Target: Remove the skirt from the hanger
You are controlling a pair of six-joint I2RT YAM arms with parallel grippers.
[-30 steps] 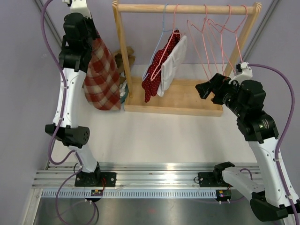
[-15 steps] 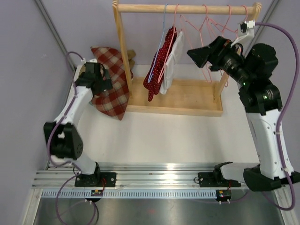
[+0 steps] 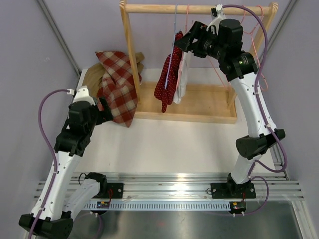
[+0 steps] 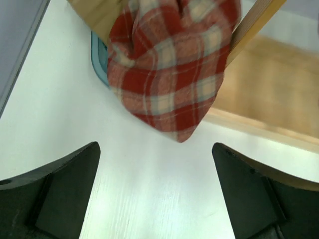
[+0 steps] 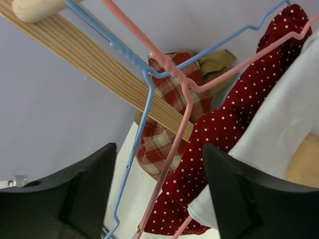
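The red plaid skirt lies crumpled on the table left of the rack, off any hanger, and also shows in the left wrist view. My left gripper is open just in front of it and holds nothing. High at the rail, my right gripper is open. A blue hanger and a pink hanger run between its jaws without touching them. A red polka-dot garment hangs on these hangers.
A white garment hangs beside the polka-dot one. Several bare pink hangers hang at the rail's right end. The wooden rack has a top rail and a flat base. Tan cloth lies under the plaid skirt.
My left gripper came down from high up, let go of the plaid skirt on the pile and drew back. My right gripper rose to the hangers at the rail, its jaws narrowing.
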